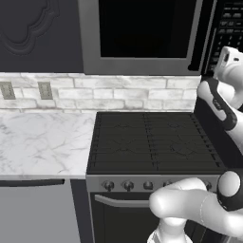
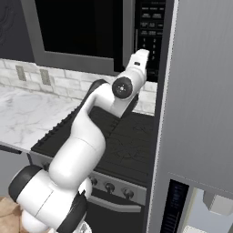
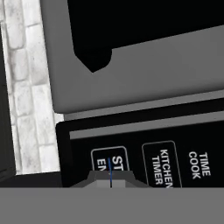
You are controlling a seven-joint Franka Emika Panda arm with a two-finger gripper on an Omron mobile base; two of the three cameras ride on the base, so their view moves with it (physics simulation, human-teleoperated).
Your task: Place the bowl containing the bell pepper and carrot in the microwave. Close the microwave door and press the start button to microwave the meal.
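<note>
Now microwave door (image 1: 142,35) shut, grey frame, black glass, jaws together at button panel (image 3: 144,153).

our arm raised, hand up at full reach

our arm (image 2: 86,132) rises from the base, bends at the elbow and stretches up and forward. our gripper (image 3: 110,178) shows its fingertips pressed together, no gap between them.

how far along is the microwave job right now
The microwave door looks closed, so loading appears done, though the bowl can't be seen through the dark glass. In hand: the gripper sits at the start button on the button panel. Whether it is pressed is unclear.
</note>
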